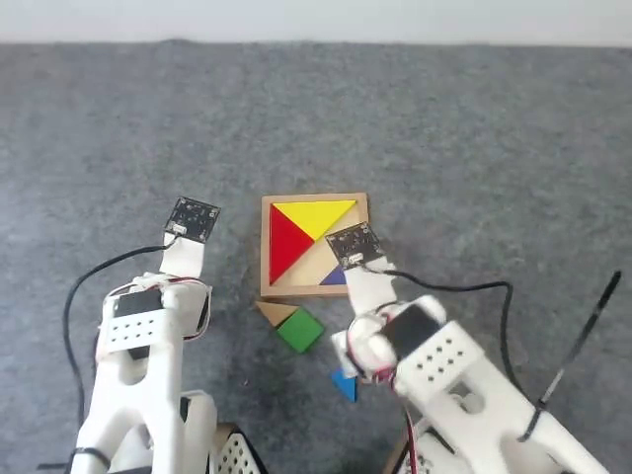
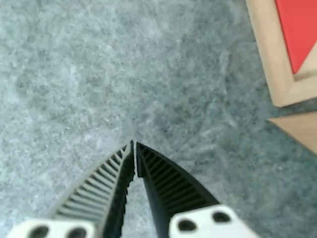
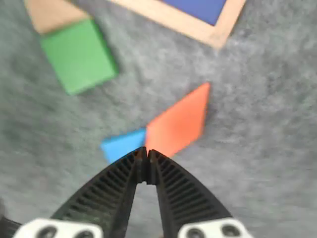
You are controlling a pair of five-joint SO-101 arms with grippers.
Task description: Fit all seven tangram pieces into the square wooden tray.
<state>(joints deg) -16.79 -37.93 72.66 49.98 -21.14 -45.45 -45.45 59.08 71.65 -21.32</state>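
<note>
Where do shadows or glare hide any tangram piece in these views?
High view: even, soft light, no glare on the yellow triangle; an arm, not shadow, covers a corner of the tray. Right wrist view: thin soft shadows edge the green square and orange parallelogram, hiding nothing. Left wrist view: flat light, no glare.

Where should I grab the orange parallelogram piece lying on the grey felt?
Best to open the right claw, come straight down, and pinch the flat orange parallelogram piece across its two long parallel edges, near the middle. It lies flat, so only edges offer purchase; one end abuts the blue triangle piece.
</note>
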